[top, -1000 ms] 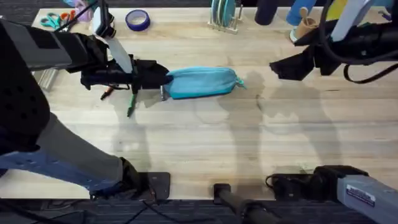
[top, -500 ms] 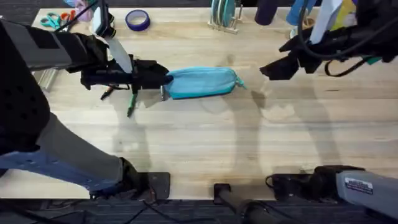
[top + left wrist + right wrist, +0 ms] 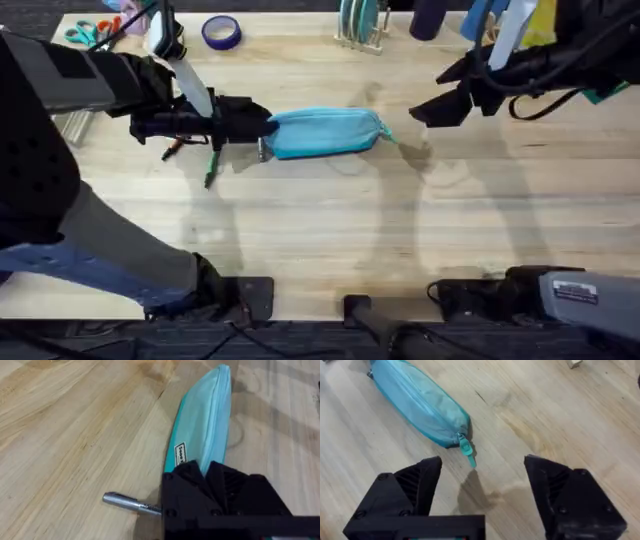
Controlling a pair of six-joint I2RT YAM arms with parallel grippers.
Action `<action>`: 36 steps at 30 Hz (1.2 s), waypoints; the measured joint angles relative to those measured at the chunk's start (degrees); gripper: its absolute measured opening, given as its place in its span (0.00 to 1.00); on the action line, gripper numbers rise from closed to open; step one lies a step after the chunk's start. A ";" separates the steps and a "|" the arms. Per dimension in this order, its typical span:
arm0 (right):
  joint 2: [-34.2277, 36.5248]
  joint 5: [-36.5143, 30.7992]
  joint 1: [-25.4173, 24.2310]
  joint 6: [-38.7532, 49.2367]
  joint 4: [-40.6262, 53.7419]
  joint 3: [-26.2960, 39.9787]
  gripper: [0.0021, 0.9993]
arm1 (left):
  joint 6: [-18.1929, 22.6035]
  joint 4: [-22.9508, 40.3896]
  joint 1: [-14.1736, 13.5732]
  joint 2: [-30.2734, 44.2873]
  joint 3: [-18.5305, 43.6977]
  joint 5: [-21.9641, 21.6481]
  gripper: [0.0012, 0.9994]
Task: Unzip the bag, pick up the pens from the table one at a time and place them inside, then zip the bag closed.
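Blue bag (image 3: 325, 132) still zipped — right gripper (image 3: 425, 110) closing in.
Jaws wide, nearing the pull at 3 o'clock; left gripper (image 3: 250, 120) clamps the bag's end.

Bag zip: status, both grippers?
Left gripper shut on the bag at its left end. Right gripper open, above the table near the zipper pull. Bag zipped. Nothing between gripper and pull.

Light blue bag (image 3: 325, 133), pale table (image 3: 330, 230)
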State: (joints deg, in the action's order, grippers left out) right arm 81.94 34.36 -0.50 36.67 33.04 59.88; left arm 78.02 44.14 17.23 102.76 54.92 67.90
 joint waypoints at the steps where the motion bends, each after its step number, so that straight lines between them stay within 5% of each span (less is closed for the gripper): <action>1: 0.17 0.29 -0.11 0.02 0.00 0.02 0.99 | -0.04 0.00 0.00 0.01 0.00 0.00 0.04; 36: 12.12 1.69 -0.21 8.70 -0.33 0.09 0.95 | -2.62 -0.02 0.00 0.02 0.00 -0.11 0.04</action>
State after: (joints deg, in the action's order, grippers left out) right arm 94.06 36.05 -0.71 45.37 32.71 59.96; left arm 75.40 44.12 17.23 102.78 54.92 67.79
